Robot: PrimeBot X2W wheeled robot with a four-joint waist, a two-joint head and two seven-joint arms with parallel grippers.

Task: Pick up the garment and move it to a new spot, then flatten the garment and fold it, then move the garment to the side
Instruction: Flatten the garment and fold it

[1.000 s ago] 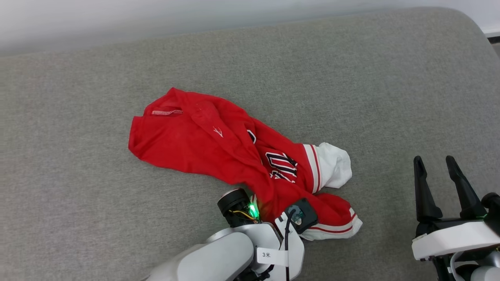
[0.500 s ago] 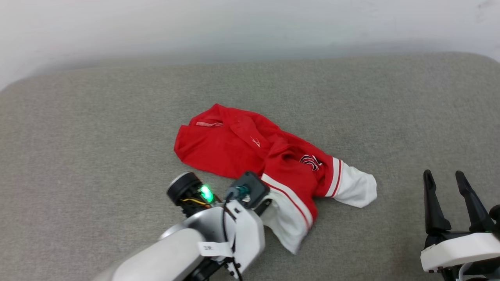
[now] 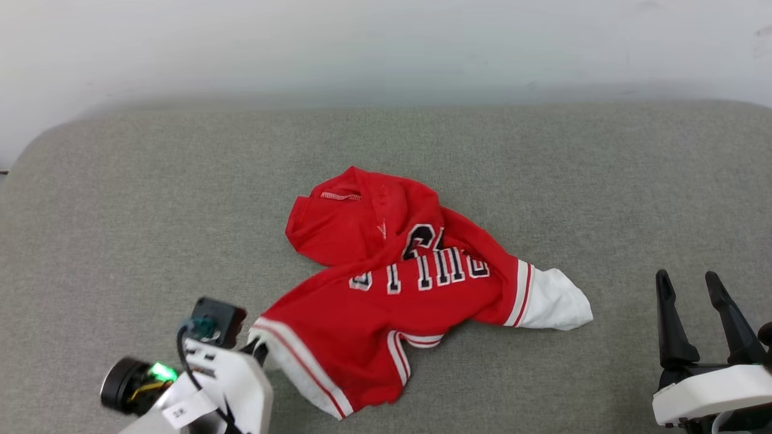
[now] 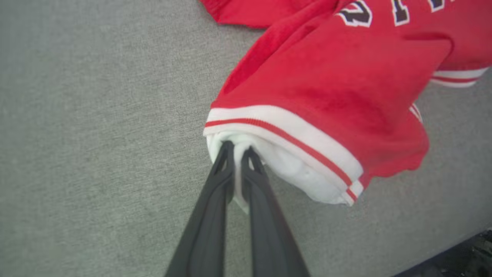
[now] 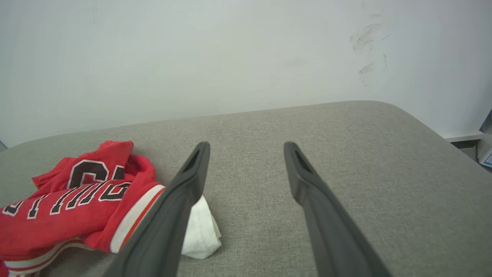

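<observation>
While the left gripper [image 4: 238, 148] pinches a fold of white sleeve cloth between its two dark fingers, which are pressed almost together, the garment [image 3: 392, 295] lies crumpled near the middle of a grey fabric cushion [image 3: 151, 211]. It is a bright red jersey T-shirt. The pinched sleeve [image 4: 292, 165], white below a red-and-white striped band, forms the shirt's lower left corner in the head view, just beside the left arm's wrist. The other white sleeve [image 3: 555, 298] lies flat on the cushion at the shirt's right end.

Across the chest runs black lettering [image 3: 422, 274] outlined in white. In the head view it is upside down and broken by folds, so the word cannot be read with certainty. Above it, partly caught in a crease, sits one larger black character [image 3: 422, 241], possibly a numeral. A small white label [image 3: 179, 413] on the left arm carries dark print too small to read.

The right gripper [image 3: 687, 275] hovers at the lower right, well apart from the shirt, its fingers spread wide and holding nothing. Behind the cushion rises a pale wall [image 3: 362, 48], which bears a few grey scuff marks [image 5: 365, 42] in the right wrist view.
</observation>
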